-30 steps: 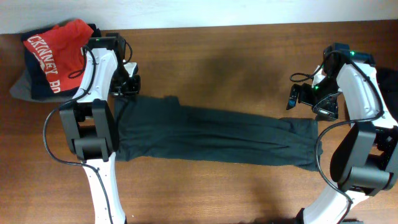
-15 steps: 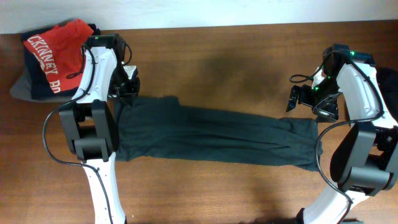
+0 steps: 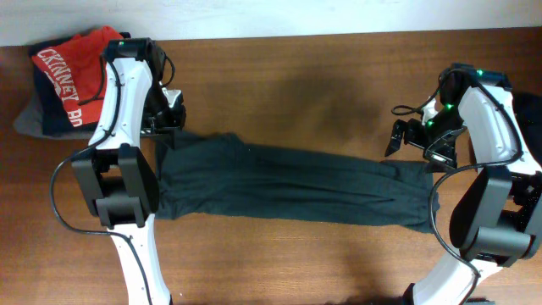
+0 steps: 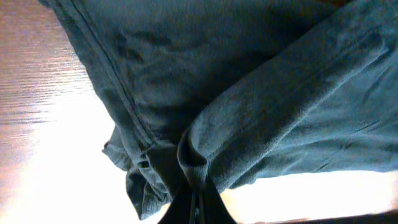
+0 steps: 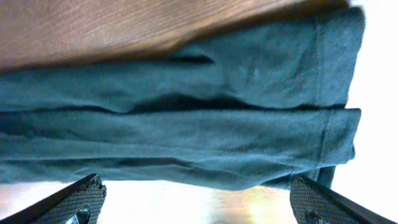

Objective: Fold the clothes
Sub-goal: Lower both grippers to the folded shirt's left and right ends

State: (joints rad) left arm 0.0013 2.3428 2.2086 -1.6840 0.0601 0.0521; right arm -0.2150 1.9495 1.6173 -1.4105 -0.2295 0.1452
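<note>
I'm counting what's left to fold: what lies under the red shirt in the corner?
Under the red shirt a dark garment shows, with a grey piece at the pile's left edge. Whether more lies beneath is covered.

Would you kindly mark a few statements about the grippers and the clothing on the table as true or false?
1. The left gripper is shut on a fold of the grey-green garment. True.
2. The right gripper is clamped on the garment as well. False: its jaws stand wide open over the garment's end and hold nothing.
3. The garment lies as a long strip across the table. True.
4. The red shirt lies next to the right gripper. False: it sits at the far corner on the left gripper's side of the table.
</note>
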